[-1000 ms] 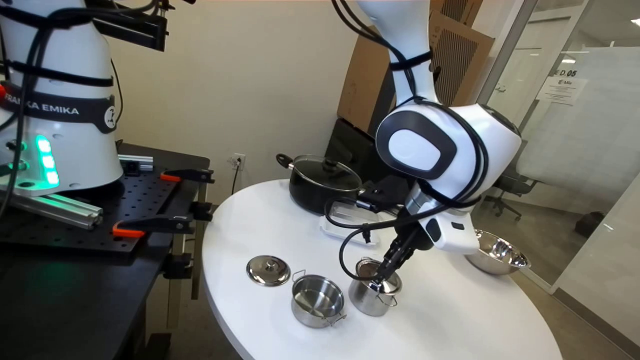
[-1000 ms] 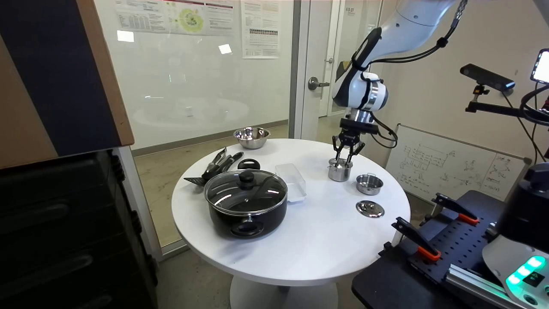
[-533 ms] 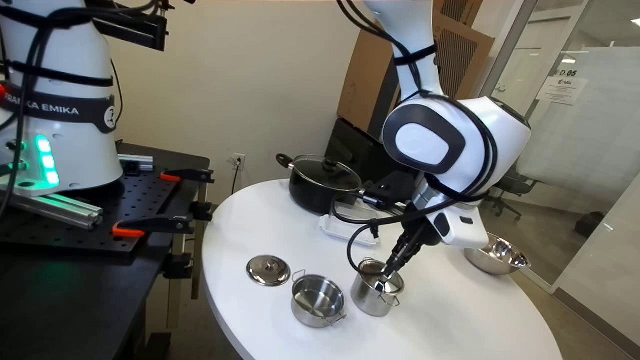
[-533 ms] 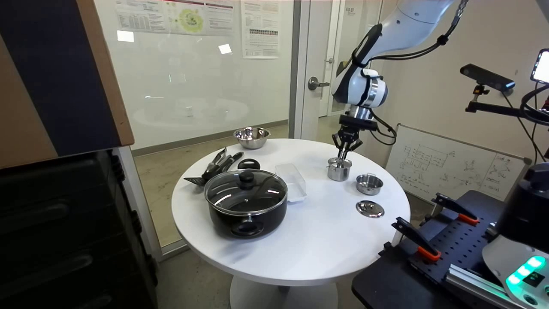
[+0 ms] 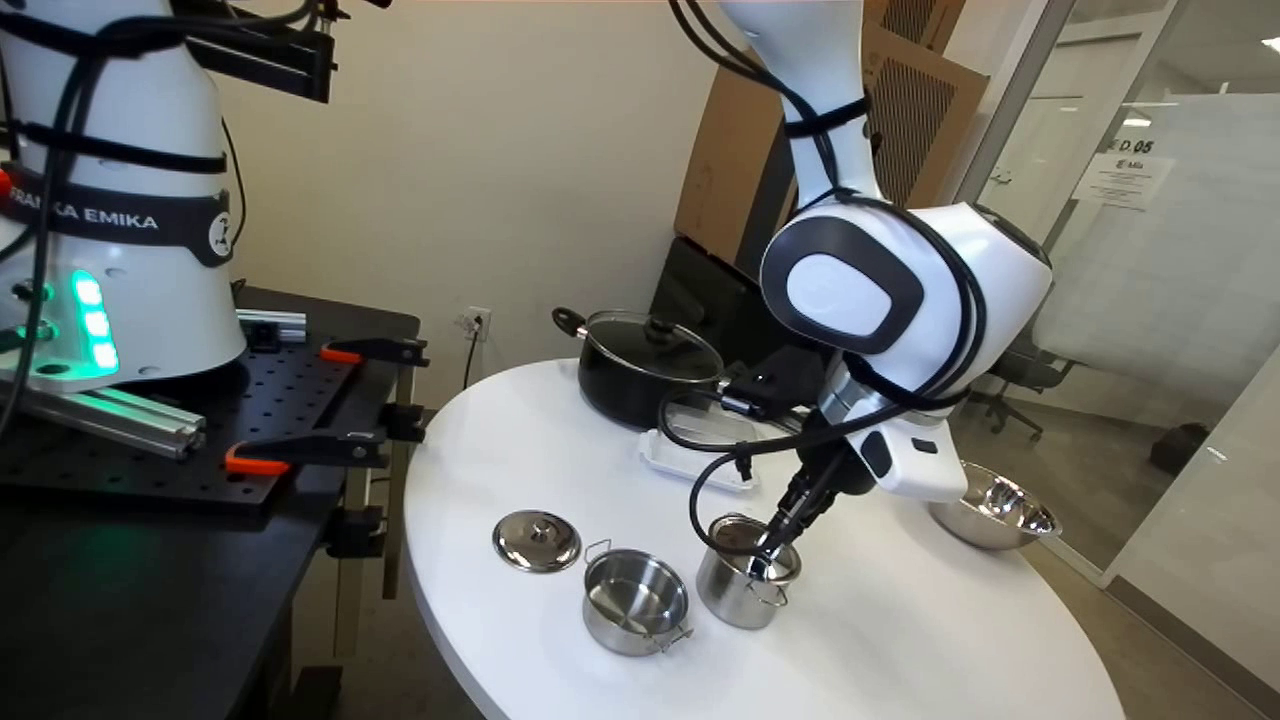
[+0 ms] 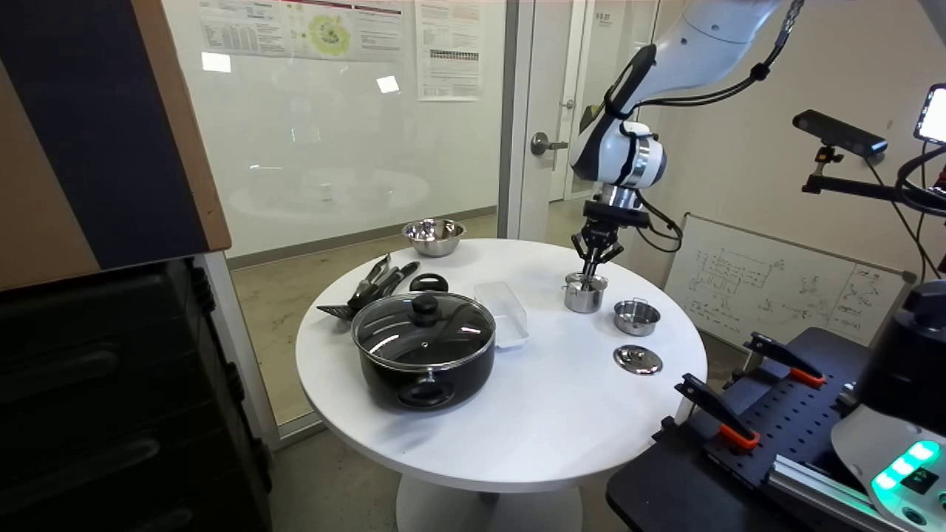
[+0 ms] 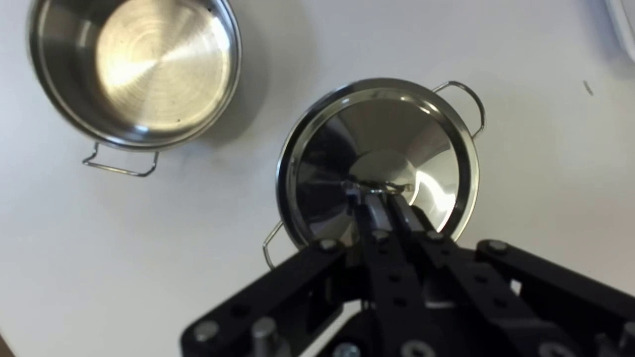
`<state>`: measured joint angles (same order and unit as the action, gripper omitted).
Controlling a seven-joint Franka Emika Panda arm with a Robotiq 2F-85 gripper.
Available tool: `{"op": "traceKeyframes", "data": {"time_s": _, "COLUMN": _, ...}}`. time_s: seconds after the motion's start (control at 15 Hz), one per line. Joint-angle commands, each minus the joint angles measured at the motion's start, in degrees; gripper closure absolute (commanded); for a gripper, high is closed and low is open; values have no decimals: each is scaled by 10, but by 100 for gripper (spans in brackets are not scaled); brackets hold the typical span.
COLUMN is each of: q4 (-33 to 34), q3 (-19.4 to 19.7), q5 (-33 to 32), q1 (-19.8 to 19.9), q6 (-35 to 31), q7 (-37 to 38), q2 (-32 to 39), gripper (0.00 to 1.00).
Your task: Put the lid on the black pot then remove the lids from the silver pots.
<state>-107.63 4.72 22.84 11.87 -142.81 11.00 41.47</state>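
The large glass lid (image 5: 640, 340) (image 6: 399, 332) sits on the black pot (image 5: 625, 390) (image 6: 429, 388) in both exterior views. One silver pot (image 5: 620, 628) (image 6: 637, 325) stands open; its inside shows in the wrist view (image 7: 158, 64). Its small steel lid (image 5: 537, 541) (image 6: 638, 360) lies flat on the table beside it. The second silver pot (image 5: 735, 598) (image 6: 582, 301) has its small steel lid (image 7: 382, 124) on top. My gripper (image 5: 766, 556) (image 6: 587, 281) (image 7: 384, 194) points down at this lid's centre, its fingers nearly together around the knob, which they mostly hide.
A clear plastic container (image 5: 700, 430) (image 6: 506, 318) stands between the black pot and the silver pots. Dark utensils (image 6: 377, 284) lie beside the black pot. A steel bowl (image 5: 995, 510) (image 6: 434, 238) stands near the edge of the round white table (image 6: 562, 414).
My gripper's fingers were apart one second ago and have closed together at the lid's knob. The lidded silver pot has shifted slightly along with the gripper, then back. The other things are unchanged.
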Motion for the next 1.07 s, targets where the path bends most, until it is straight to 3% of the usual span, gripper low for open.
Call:
{"op": "traceKeyframes", "data": {"time_s": 0.0, "q4": 5, "q3": 2, "q5": -12, "q1": -6, "q6": 7, "q7": 13, "q2": 0, "gripper": 60}}
{"op": "traceKeyframes", "data": {"time_s": 0.53, "q4": -2, "q3": 0, "q5": -15, "q1": -10, "q6": 5, "q7": 7, "q2": -5, "gripper": 4}}
{"op": "traceKeyframes", "data": {"time_s": 0.6, "q4": -2, "q3": 0, "q5": -16, "q1": -10, "q6": 5, "q7": 7, "q2": -5, "gripper": 5}}
{"op": "traceKeyframes", "data": {"time_s": 0.8, "q4": -3, "q3": 0, "q5": -19, "q1": -12, "q6": 4, "q7": 8, "q2": -4, "gripper": 21}}
{"op": "traceKeyframes", "data": {"time_s": 0.87, "q4": -3, "q3": 0, "q5": -19, "q1": -13, "q6": 4, "q7": 8, "q2": -4, "gripper": 38}}
{"op": "traceKeyframes", "data": {"time_s": 1.0, "q4": -5, "q3": 0, "q5": -19, "q1": -13, "q6": 4, "q7": 7, "q2": -5, "gripper": 50}}
